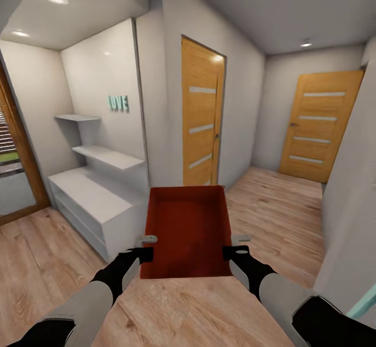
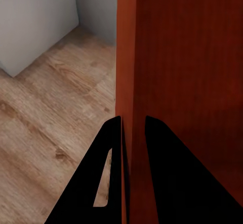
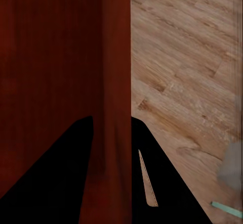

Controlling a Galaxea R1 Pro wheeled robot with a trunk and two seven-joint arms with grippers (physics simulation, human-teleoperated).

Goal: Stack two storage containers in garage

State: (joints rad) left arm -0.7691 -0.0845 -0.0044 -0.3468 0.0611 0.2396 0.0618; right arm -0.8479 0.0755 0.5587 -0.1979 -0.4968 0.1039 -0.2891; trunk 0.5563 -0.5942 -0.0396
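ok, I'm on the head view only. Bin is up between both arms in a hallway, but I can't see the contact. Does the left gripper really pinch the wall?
Observer: Yes. In the left wrist view the left gripper has one finger on each side of the storage container's side wall, closed on it.
Operator: And the right one?
Observer: Same. The right gripper straddles the opposite wall, one finger inside the bin and one outside.
Operator: What's under the bin on the left side?
Observer: Light wood-plank floor, and the corner of a white cabinet standing on it farther ahead.
Operator: Anything on the right?
Observer: A blurred grey shape with a teal strip beside it at the frame edge; I can't tell what it is.
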